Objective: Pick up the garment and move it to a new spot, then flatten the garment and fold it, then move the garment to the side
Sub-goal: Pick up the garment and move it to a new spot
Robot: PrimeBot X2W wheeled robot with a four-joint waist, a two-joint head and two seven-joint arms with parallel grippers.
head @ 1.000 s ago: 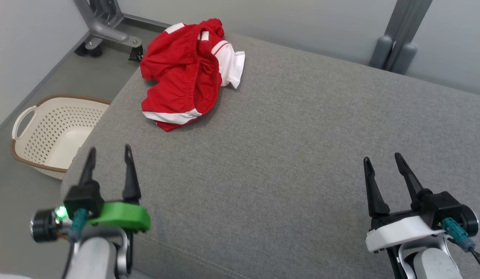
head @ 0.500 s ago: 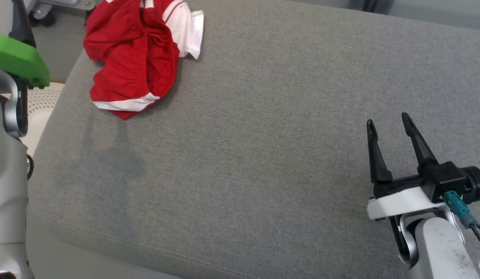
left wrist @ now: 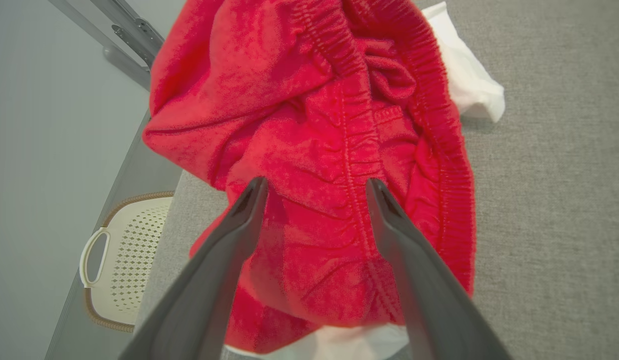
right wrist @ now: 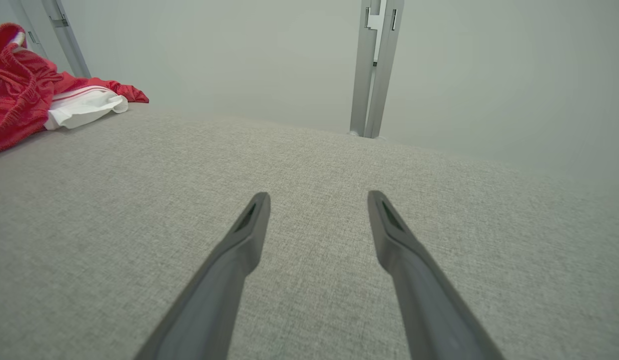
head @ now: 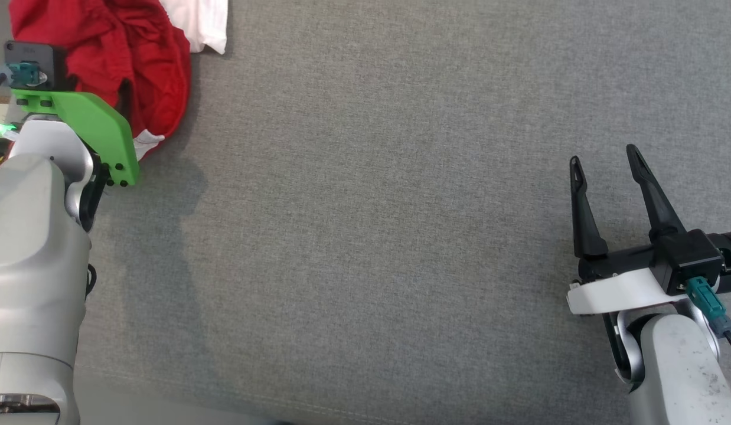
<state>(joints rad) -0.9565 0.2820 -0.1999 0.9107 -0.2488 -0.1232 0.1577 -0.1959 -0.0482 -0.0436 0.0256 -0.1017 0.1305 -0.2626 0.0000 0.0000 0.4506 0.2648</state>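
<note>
Garment (head: 147,53), red with white trim, lay crumpled in a heap at the far left corner of the bench (head: 371,206), whose top was covered in gray woven fabric. Its gathered elastic waistband (left wrist: 357,150) faced up, and a white fold (left wrist: 469,85) stuck out from under the red cloth on the side toward the middle of the bench.

The left end effector (left wrist: 315,184) hung directly over the heap with its two dark fingers spread wide and nothing between them. In the left wrist view the fingertips framed a stretch of the waistband; whether they touched the cloth could not be told. In the head view the green mount (head: 88,127) and pale forearm (head: 35,248) of that arm covered the near edge of the heap.

The right end effector (head: 603,154) sat well apart from the garment, low over bare gray fabric near the right side of the bench, its fingers likewise wide and gripping nothing.

A cream basket (left wrist: 134,250) with a perforated wall, a brown rim and a loop handle stood on the floor beside the bench's left edge. Too little of its inside showed to tell what it held. A gray metal post (right wrist: 374,70) rose behind the bench against a pale wall (right wrist: 239,55).
</note>
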